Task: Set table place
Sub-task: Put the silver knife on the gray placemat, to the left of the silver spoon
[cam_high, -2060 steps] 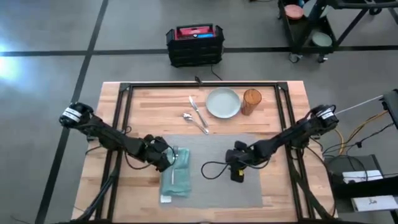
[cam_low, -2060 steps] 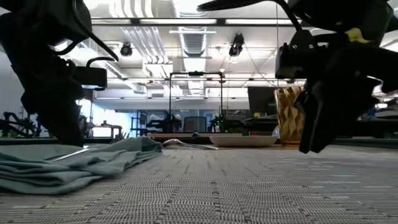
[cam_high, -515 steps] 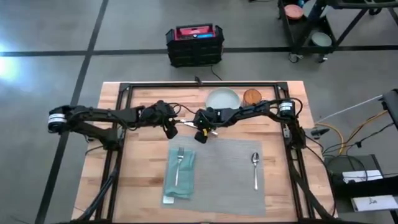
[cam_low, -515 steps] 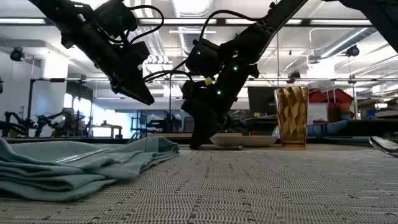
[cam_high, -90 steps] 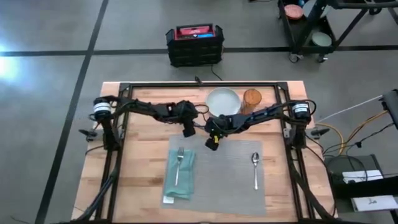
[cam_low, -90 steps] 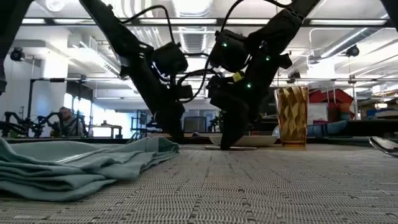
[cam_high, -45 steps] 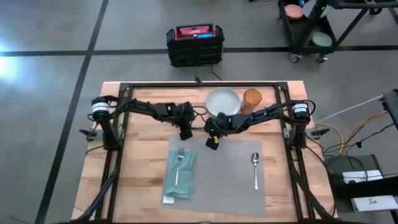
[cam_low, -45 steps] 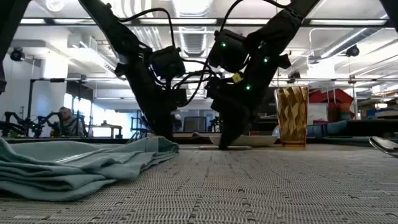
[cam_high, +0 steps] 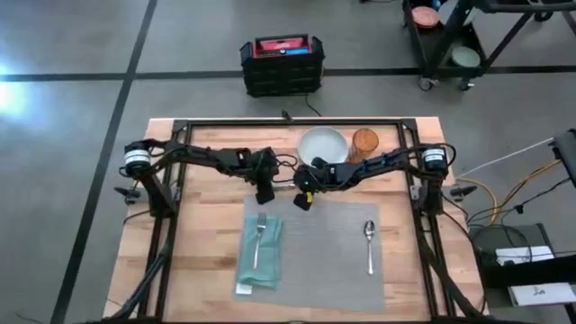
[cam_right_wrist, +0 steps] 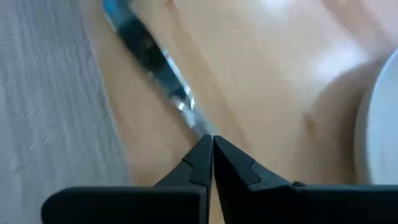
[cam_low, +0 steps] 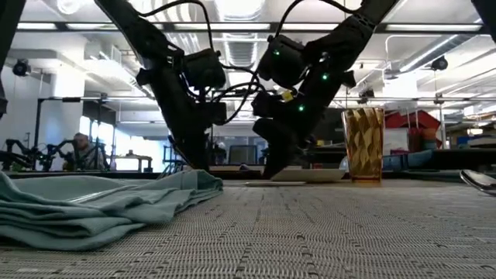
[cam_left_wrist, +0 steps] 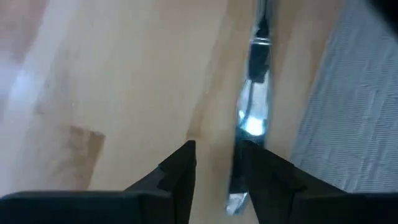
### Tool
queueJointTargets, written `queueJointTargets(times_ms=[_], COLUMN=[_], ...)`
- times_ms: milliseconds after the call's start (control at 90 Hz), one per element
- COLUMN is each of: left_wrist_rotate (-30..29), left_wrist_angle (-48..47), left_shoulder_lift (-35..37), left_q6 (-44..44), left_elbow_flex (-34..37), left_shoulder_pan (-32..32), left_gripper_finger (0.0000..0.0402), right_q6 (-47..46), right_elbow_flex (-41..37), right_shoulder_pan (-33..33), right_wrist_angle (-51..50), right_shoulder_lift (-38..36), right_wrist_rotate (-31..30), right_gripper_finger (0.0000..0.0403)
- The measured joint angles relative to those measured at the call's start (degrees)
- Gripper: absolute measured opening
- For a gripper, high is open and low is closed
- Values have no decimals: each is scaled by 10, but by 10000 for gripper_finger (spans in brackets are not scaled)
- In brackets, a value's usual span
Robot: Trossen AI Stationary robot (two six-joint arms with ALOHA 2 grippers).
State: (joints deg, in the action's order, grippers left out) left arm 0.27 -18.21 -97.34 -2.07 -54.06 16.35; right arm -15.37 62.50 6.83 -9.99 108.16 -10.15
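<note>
The silver knife (cam_left_wrist: 254, 115) lies flat on the wooden table (cam_high: 207, 148), just beyond the far edge of the grey placemat (cam_high: 315, 247). My left gripper (cam_high: 264, 193) stands open at one end of the knife, and my right gripper (cam_high: 303, 200) is shut at the other end. On the placemat lie a teal napkin (cam_high: 256, 256) with a fork (cam_high: 259, 236) on it, and a spoon (cam_high: 369, 245). A pale plate (cam_high: 322, 146) and an amber glass (cam_high: 364, 144) stand farther back. My left gripper's open fingers point down at the knife's end (cam_left_wrist: 235, 200), which lies right beside one finger (cam_left_wrist: 258, 171); I cannot tell whether that finger touches it. My right gripper's shut fingertips (cam_right_wrist: 205, 152) meet the knife's other end (cam_right_wrist: 198, 126) from above at a slant, and the knife lies flat on the wood.
The black frame (cam_high: 288, 123) spans the table's far part. A black crate (cam_high: 282, 63) stands on the floor beyond the table. Bare wood shows left of the placemat (cam_high: 202, 243) and right of it (cam_high: 405, 252).
Both grippers have shifted a little toward the table's left edge, staying low at the placemat's far edge.
</note>
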Motion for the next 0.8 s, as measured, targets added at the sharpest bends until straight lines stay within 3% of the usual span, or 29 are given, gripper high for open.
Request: queueJointTargets(times_ms=[211,800], left_wrist_rotate=[-8,37], left_wrist_angle=[32,48], left_shoulder_lift=[-10,-22], left_q6=[15,-28], left_elbow_flex=[14,31], left_shoulder_pan=[5,0], left_gripper_finger=[114,114], right_q6=[-77,-52], right_elbow_flex=[-7,-1], right_shoulder_pan=[1,18], right_wrist_angle=[-59,109], right_shoulder_lift=[-11,52], right_wrist_rotate=[26,-36], right_gripper_finger=[0,0])
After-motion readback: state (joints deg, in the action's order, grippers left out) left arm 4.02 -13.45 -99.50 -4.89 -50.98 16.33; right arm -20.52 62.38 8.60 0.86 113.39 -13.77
